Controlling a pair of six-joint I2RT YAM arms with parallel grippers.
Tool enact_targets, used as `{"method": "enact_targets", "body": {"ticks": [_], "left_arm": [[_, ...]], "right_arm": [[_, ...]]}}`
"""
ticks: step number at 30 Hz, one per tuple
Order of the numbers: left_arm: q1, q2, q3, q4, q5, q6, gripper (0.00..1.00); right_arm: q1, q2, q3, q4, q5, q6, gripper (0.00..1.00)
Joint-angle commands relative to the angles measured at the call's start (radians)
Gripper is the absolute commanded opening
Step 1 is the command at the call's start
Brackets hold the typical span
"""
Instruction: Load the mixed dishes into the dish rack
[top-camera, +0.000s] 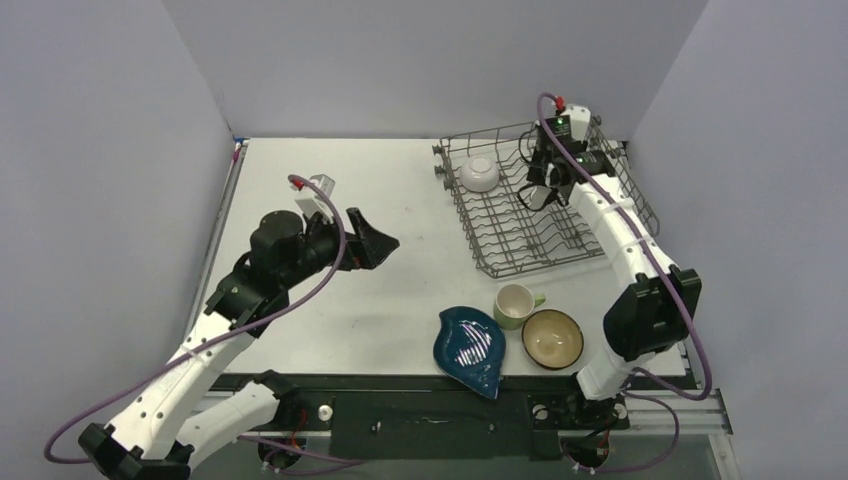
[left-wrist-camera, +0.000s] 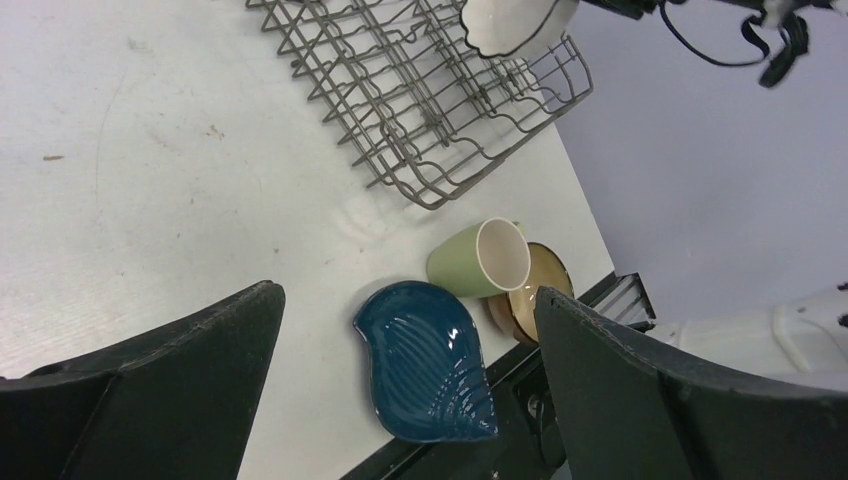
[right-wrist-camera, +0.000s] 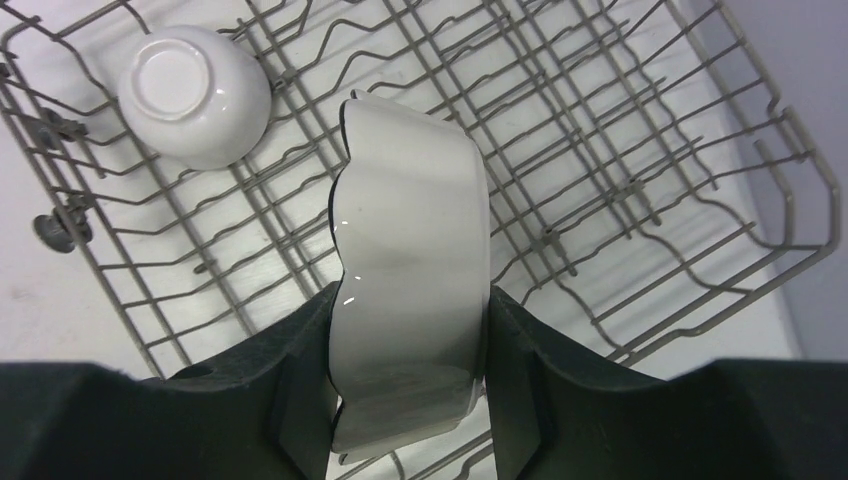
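Note:
My right gripper (top-camera: 545, 190) is shut on the white scalloped plate (right-wrist-camera: 415, 250) and holds it on edge above the grey wire dish rack (top-camera: 590, 240); the plate also shows in the left wrist view (left-wrist-camera: 510, 25). The small white bowl (top-camera: 479, 173) lies upside down in the rack's far left corner, also in the right wrist view (right-wrist-camera: 195, 95). The dark blue leaf-shaped dish (top-camera: 470, 347), the pale green mug (top-camera: 516, 305) and the brown bowl (top-camera: 552, 337) sit on the table near the front edge. My left gripper (top-camera: 385, 243) is open and empty, above the table's middle.
The rack (left-wrist-camera: 420, 110) stands at the table's far right (right-wrist-camera: 760, 190). The mug (left-wrist-camera: 482, 260) lies next to the brown bowl (left-wrist-camera: 530, 295) and the blue dish (left-wrist-camera: 425, 360), close to the table's front edge. Grey walls surround the table.

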Motion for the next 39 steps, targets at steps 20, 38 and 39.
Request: {"method": "enact_targets", "body": {"ticks": [20, 38, 39], "left_arm": [[-0.002, -0.181, -0.108, -0.118, -0.036, 0.031, 0.96], [-0.002, -0.177, -0.135, -0.121, -0.021, 0.041, 0.96], [-0.001, -0.174, -0.135, -0.121, -0.019, 0.041, 0.96]], "right_arm": [[0.274, 0.500, 0.458, -0.006, 0.641, -0.490, 0.00], [0.296, 0.678, 0.594, -0.058, 0.626, -0.511, 0.00], [0.298, 0.691, 0.606, -0.060, 0.626, -0.513, 0.00]]}}
